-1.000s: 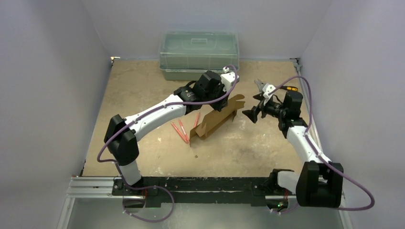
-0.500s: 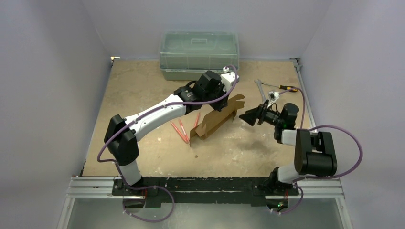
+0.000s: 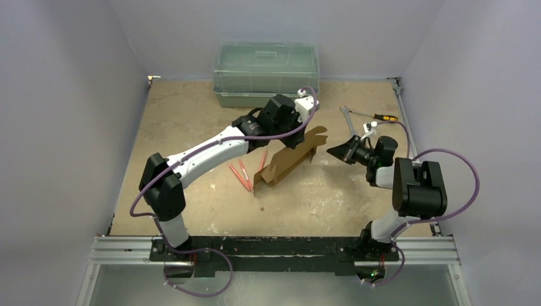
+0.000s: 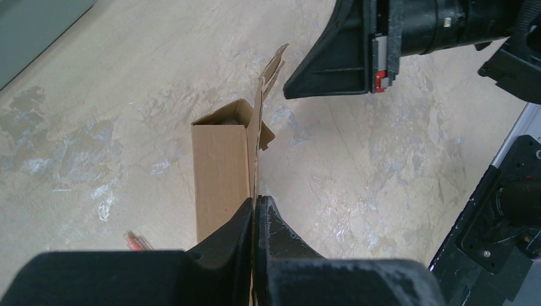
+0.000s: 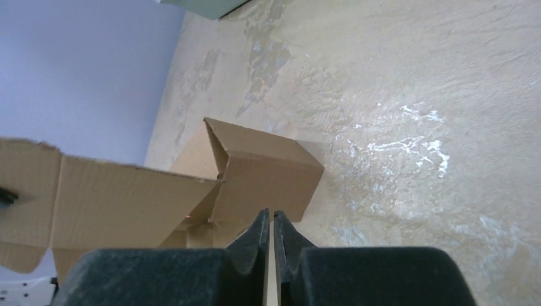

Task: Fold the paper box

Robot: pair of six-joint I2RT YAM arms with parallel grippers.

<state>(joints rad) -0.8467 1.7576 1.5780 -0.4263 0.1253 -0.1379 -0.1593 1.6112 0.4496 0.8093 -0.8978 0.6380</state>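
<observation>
The paper box (image 3: pixel 288 160) is a brown cardboard carton, partly formed, lying slantwise mid-table with its flaps open. My left gripper (image 3: pixel 297 139) is shut on an upright panel edge of the paper box (image 4: pixel 220 169); in the left wrist view the jaws (image 4: pixel 255 203) pinch the thin cardboard. My right gripper (image 3: pixel 332 152) is shut, with its tip just off the box's right end. In the right wrist view its closed fingers (image 5: pixel 269 215) point at the open end of the paper box (image 5: pixel 268 178), with nothing between them.
A green translucent bin (image 3: pixel 265 73) stands at the back of the table. Red pens (image 3: pixel 241 175) lie left of the box. A screwdriver (image 3: pixel 385 118) and a wrench (image 3: pixel 348 115) lie at the back right. The right gripper's black body (image 4: pixel 338 57) hangs just to the right of the box.
The right gripper has gone from open to shut, and the right arm has moved so its elbow sits nearer the back of the table. The left arm and the box have not moved.
</observation>
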